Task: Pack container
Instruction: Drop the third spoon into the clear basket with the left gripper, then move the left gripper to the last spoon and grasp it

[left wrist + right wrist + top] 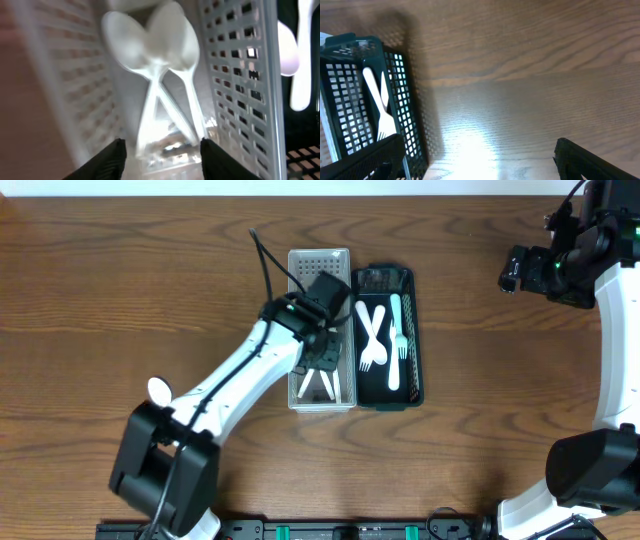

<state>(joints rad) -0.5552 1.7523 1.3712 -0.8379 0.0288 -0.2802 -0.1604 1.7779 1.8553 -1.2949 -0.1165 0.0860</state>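
A white perforated basket [320, 260] stands beside a dark green basket [415, 340] at the table's middle. My left gripper [322, 370] is open and reaches down into the white basket. In the left wrist view its fingers [165, 160] hang just above three crossed white spoons [160, 60] and hold nothing. The green basket holds several white utensils [385, 340], forks among them. One fork [380, 112] shows in the right wrist view. My right gripper [518, 270] is open and empty, raised over bare table at the far right [477, 165].
A lone white spoon [158, 390] lies on the wooden table [500, 400] to the left, near my left arm's base. The green basket's wall [405, 100] sits at the left edge of the right wrist view.
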